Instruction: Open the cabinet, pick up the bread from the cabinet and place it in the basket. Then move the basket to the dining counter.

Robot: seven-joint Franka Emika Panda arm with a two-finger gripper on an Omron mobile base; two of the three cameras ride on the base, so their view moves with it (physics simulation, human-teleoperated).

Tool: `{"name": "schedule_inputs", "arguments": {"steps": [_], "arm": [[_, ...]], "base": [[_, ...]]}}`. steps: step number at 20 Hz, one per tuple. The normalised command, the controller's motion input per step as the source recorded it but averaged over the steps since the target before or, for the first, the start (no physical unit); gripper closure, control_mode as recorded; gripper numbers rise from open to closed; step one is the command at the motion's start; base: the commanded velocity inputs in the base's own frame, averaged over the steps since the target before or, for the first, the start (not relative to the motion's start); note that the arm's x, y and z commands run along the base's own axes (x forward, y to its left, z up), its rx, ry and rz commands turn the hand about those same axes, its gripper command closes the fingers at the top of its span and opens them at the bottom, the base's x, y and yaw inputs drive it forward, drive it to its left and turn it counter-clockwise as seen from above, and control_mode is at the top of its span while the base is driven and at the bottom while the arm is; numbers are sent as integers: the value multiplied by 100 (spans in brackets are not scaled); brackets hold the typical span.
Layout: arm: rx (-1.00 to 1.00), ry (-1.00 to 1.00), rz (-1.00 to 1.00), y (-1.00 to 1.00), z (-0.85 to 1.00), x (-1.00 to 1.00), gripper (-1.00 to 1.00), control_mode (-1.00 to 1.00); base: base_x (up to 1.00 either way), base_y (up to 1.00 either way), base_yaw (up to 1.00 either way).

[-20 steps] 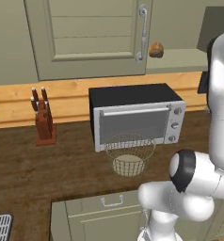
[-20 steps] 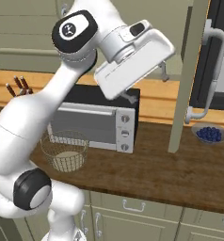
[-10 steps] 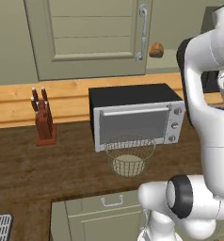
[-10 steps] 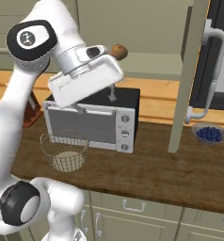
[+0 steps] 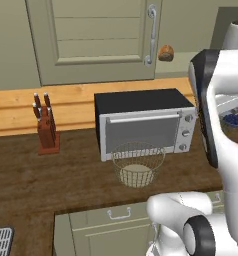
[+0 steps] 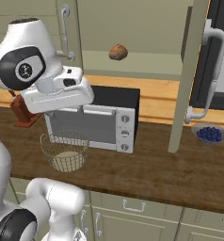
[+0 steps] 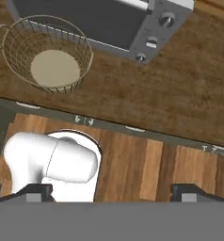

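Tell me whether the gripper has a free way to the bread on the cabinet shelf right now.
Probably yes: the cabinet door stands swung open, and the bread sits exposed on the shelf. The gripper is open, holding nothing.
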Motion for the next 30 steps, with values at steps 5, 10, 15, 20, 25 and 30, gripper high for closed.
{"name": "schedule_inputs", "arguments": {"steps": [5, 10, 15, 20, 25, 30], "arm": [[26, -62, -7, 48, 10, 96, -100, -100], [16, -64, -24, 47, 58, 100, -100, -100], [0, -62, -11, 31, 97, 87, -100, -100], [-2, -39, 2, 19, 80, 69, -100, -100], [-6, -5, 0, 28, 8, 38, -100, -100], [-4, 0, -1, 8, 0, 59, -100, -100]], "base": [[0, 0, 0], [0, 0, 0], [0, 0, 0], [0, 0, 0], [0, 0, 0], [0, 0, 0]]}}
